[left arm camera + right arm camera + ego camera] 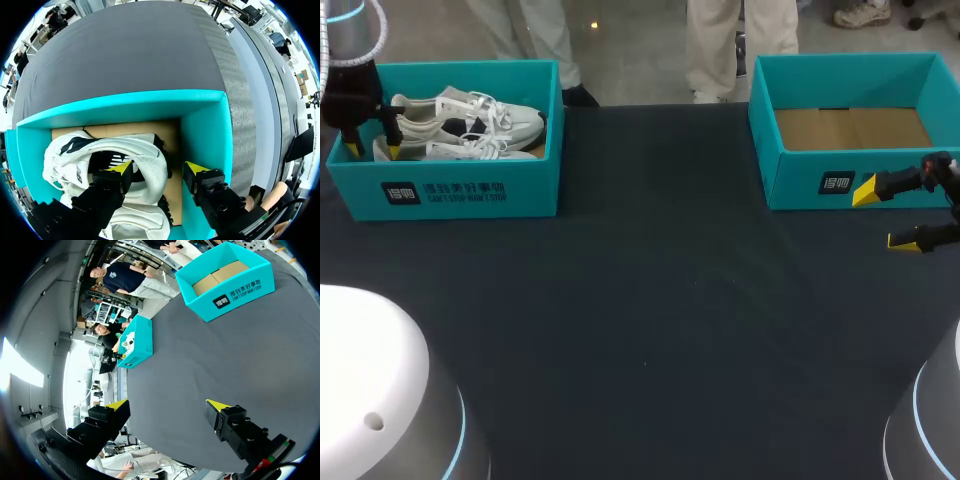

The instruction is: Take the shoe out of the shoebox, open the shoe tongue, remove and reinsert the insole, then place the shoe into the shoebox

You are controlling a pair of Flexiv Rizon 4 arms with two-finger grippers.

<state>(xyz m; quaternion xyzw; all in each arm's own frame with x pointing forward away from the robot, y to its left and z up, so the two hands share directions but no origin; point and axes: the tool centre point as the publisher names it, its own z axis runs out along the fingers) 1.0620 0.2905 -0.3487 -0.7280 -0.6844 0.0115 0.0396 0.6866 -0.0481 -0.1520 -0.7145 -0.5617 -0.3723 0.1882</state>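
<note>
Head view: a pair of white lace-up sneakers (470, 118) lies in the teal cardboard shoebox (460, 190) at the left of the dark grey cloth tabletop (650, 300), heels towards the box's left end. The left tool (372, 145) is lowered into that end, over the heels. The left arm comes in from the far left corner and points straight down.

In the left wrist view the left tool (159, 169) stands wide. The heel of the upper sneaker (135, 150) sits between its fingers. One yellow tip is over the shoe's collar; the other hangs apart from the heel, beside the box's end wall (210, 135). The second sneaker (140, 220) lies under the tool.

A second teal shoebox with a bare brown floor (840, 130) stands at the right. The right tool (883, 216), spread wide and holding nothing, sits just in front of it, tilted halfway down and pointing across the tabletop.
</note>
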